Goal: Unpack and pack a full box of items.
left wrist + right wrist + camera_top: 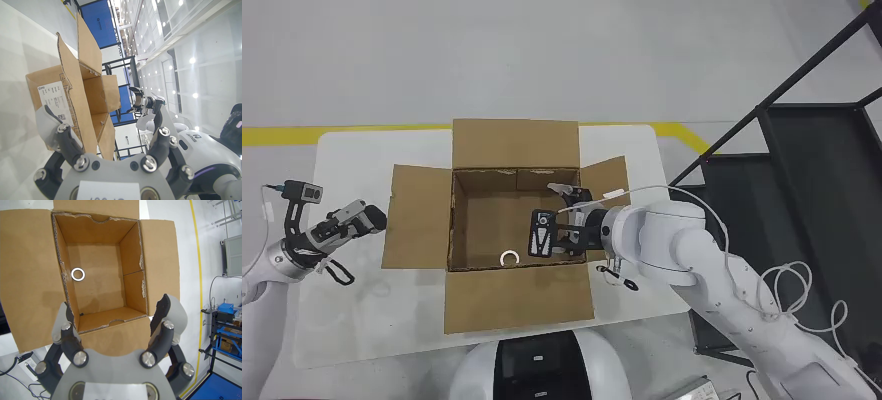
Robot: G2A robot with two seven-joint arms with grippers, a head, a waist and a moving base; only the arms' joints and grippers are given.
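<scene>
An open cardboard box stands on the middle of the white table with all its flaps folded outward. A white ring lies flat on the box floor close to one side wall; the right wrist view looks down on the ring, with a tiny dark speck in a floor corner. My right gripper hangs open over the box's right side, holding nothing. My left gripper is open beside the left flap, facing the labelled outer wall of the box.
A black metal stair frame stands just off the table's right edge. A yellow floor line runs behind the table. A white power block with cables lies on the floor off the table's front edge.
</scene>
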